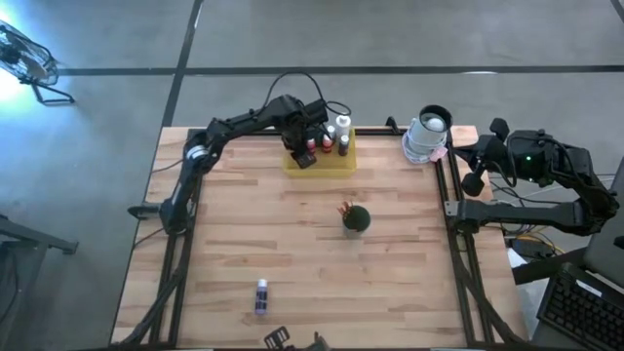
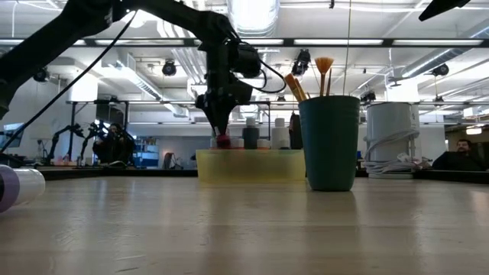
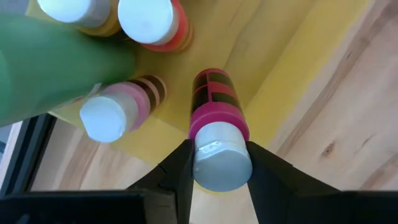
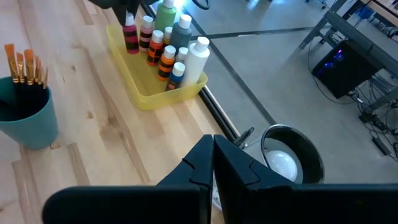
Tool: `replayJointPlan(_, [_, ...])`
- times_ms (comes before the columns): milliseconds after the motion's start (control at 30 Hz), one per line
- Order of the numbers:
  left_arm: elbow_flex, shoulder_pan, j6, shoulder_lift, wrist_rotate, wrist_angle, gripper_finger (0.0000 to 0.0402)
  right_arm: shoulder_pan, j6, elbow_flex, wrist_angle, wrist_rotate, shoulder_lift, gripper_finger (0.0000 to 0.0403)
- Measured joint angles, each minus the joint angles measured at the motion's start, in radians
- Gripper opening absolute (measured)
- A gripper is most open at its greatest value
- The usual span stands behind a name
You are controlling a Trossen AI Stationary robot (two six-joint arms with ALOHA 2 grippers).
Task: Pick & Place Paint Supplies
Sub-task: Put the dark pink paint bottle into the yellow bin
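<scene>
L gripper (image 3: 219, 163) was part-closed on pink bottle's (image 3: 214, 106) white cap over tray (image 3: 298, 68); bottle prob. light, rigid, slick, so cap grip suited; R gripper (image 4: 213, 163) shut, empty.

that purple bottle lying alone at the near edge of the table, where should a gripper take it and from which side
Probably from straight above, across its round body. The purple bottle lies on its side on the table, white cap pointing to the far edge, so fingers either side of the purple part should pinch squarely. Nothing stands close beside it.
</scene>
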Motion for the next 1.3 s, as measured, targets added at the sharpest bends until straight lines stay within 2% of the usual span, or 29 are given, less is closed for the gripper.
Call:
replayJointPlan(300, [-0.001,0.000,-0.001,0.037,-0.001,0.004,0.0123,0.000,0.000,0.000,0.000,0.000,0.000,0.0008])
replayJointPlan(1300, [-0.005,-0.001,-0.014,0.038,0.011,0.013,0.0123,0.000,0.000,0.000,0.000,0.000,0.000,0.0008])
